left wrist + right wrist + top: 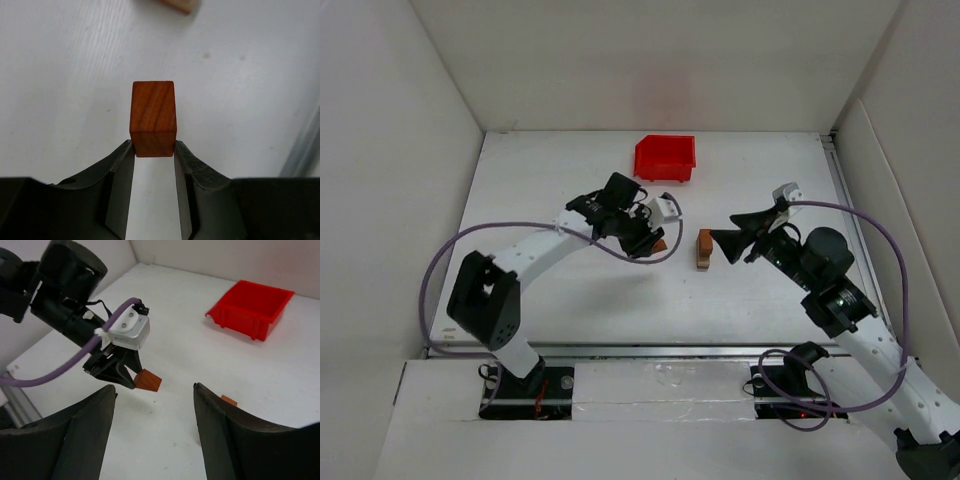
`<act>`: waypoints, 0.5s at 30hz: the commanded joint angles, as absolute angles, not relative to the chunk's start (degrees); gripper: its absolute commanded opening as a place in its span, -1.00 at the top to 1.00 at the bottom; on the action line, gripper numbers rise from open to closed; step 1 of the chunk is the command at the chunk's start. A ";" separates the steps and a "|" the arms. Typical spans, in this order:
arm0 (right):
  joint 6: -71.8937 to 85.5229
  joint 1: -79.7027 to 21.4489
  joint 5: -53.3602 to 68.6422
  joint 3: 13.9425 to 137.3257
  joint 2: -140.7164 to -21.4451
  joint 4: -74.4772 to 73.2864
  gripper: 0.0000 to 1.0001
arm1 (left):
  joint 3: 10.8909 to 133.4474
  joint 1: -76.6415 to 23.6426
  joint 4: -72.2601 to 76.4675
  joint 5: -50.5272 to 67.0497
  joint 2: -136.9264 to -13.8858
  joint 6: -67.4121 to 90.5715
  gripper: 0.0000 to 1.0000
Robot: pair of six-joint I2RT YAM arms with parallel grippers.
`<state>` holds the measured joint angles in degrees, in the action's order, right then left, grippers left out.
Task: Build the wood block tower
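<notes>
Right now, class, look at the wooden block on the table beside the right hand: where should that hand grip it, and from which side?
I'd grip the wooden block across its narrow width, on its left and right faces, coming down from above. The top view shows it slim side to side with both faces exposed, and the open right hand is beside it.

The bin (665, 158) sits on the table (570, 310) toward its far edge. In front of the bin, nearer the arms, the held block (153, 119) sits between the left gripper's (655, 243) fingers. In front of the bin and slightly right lie the loose blocks (704, 250), with the right gripper (717, 243) farther right.
</notes>
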<state>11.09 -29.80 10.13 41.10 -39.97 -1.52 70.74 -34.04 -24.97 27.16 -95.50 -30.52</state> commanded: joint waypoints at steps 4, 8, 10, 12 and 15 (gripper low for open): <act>9.84 -28.83 35.62 41.83 -36.30 6.14 -0.35 | 70.41 -47.02 -34.98 30.38 -78.68 -26.12 1.00; 12.21 -28.83 49.56 41.75 -36.39 10.80 -0.30 | 63.04 -47.81 -32.09 36.99 -68.31 -23.65 1.00; 11.87 -28.83 50.88 42.36 -35.34 9.50 -0.30 | 60.66 -47.81 -30.16 37.27 -60.85 -22.16 1.00; 9.85 -29.97 50.89 42.63 -34.81 7.83 -0.30 | 59.59 -47.81 -29.10 36.74 -54.62 -21.27 1.00; 9.15 -34.34 49.93 42.01 -36.29 8.96 -0.27 | 58.45 -48.34 -27.86 34.47 -48.80 -19.43 1.00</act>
